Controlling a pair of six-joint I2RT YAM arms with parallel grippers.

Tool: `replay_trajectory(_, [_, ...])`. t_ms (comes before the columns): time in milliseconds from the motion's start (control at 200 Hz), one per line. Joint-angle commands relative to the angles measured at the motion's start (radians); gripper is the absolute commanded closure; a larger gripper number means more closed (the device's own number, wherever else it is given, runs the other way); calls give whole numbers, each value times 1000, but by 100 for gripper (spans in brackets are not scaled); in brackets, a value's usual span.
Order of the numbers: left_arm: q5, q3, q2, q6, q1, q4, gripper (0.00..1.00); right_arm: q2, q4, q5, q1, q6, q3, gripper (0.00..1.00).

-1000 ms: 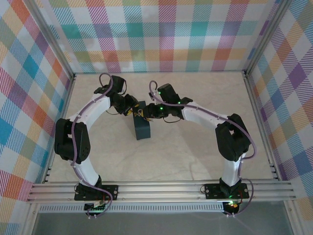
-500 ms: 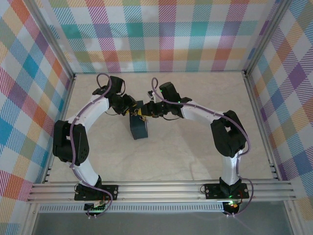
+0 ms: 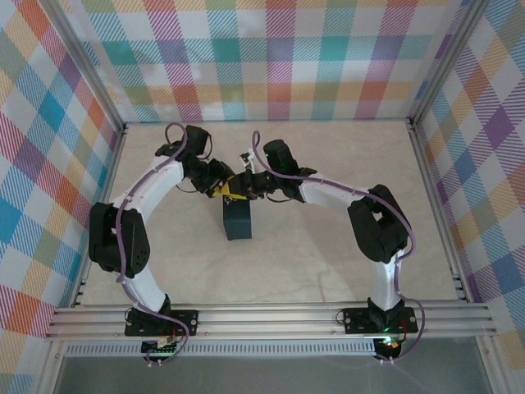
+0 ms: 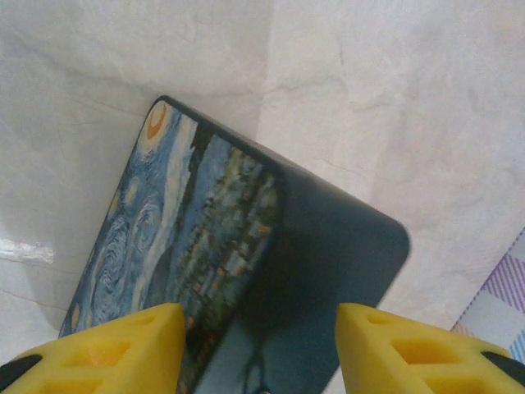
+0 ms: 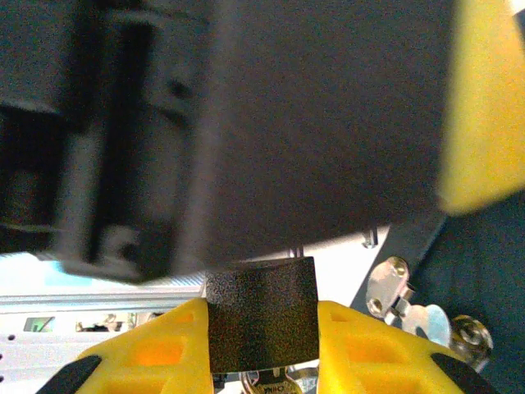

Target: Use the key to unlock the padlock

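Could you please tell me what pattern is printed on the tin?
A swirly blue-and-yellow night-sky painting covers the tin; the left wrist view shows it best.

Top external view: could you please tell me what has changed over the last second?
The right arm's elbow has swung leftward, carrying the right gripper, shut on a small black block, slightly left. The right gripper shows more yellow, seemingly turning a little. Both grippers still meet above the dark blue tin, which has hardly moved.

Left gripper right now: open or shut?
Open. In the left wrist view the left gripper has its yellow fingers apart, nothing between them; the dark blue tin lies below.
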Motion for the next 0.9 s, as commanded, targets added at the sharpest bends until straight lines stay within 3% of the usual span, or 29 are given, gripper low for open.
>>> replay_trajectory(0, [9, 66, 9, 34, 28, -72, 48, -56, -46, 26, -24, -65, -4, 72])
replay_trajectory(160, [-4, 72, 20, 35, 48, -65, 48, -92, -71, 58, -55, -103, -39, 72])
replay_trajectory(390, [-30, 74, 7, 83, 97, -79, 48, -221, 63, 78, -126, -44, -160, 71])
replay_trajectory(680, [-68, 70, -39, 142, 116, -115, 47, -311, -331, 372, -274, -277, -305, 65])
replay_trajectory(895, [-64, 20, -81, 138, 131, -98, 47, -285, -360, 521, -293, -339, -419, 58])
